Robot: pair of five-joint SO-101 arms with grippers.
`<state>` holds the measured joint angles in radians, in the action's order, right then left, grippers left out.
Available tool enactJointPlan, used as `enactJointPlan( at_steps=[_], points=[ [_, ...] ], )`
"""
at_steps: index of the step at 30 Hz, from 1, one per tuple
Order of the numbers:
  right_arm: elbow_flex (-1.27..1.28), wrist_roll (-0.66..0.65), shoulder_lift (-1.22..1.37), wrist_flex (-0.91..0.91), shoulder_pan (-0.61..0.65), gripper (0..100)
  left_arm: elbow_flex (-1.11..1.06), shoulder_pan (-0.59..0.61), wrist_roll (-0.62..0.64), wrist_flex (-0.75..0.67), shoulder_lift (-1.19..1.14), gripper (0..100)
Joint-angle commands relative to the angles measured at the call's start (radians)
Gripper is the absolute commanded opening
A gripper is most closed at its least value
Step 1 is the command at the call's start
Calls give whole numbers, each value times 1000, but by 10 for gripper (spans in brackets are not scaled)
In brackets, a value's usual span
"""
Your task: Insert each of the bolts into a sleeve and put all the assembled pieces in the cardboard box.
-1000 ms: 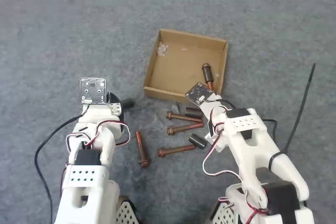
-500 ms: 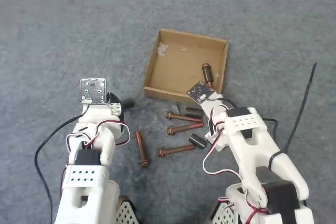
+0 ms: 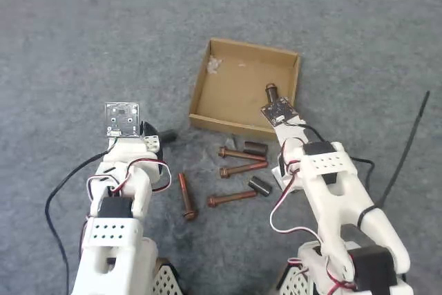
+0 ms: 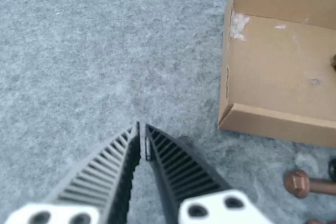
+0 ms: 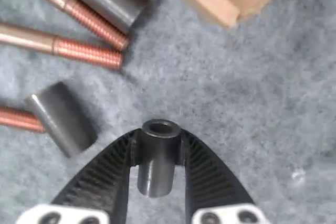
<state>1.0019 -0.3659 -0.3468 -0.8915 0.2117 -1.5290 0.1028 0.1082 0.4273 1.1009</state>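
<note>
Grey carpet covers the desk, with both arms at its near edge. My right claw is clenched on a dark sleeve, which stands upright between the jaws. Over the last second that arm has closed its claw on the sleeve. What looks like one finished piece lies inside the box by its right wall. Four bolts and three spare sleeves lie on the desk between the arms. My left claw is closed on nothing, left of the box. I judge the held sleeve still lacks a bolt, so one needs fetching next.
</note>
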Motion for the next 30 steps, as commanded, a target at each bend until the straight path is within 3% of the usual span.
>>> enactJointPlan(
  at_steps=[1,6,10,20,24,30],
  points=[
    [-9,-35,-50,-16,-16,7,125,11,104,100,21,12],
    [-9,-35,-42,-10,-16,7,312,3,160,292,18,12],
    [-9,-35,-41,-10,-16,7,383,-34,160,365,18,12],
    [-9,-9,-41,1,-16,6,378,-252,158,528,18,13],
    [-9,-9,-41,2,-16,6,352,-265,123,548,18,20],
    [-9,-9,-39,2,-16,6,303,-265,83,551,18,115]
  ],
)
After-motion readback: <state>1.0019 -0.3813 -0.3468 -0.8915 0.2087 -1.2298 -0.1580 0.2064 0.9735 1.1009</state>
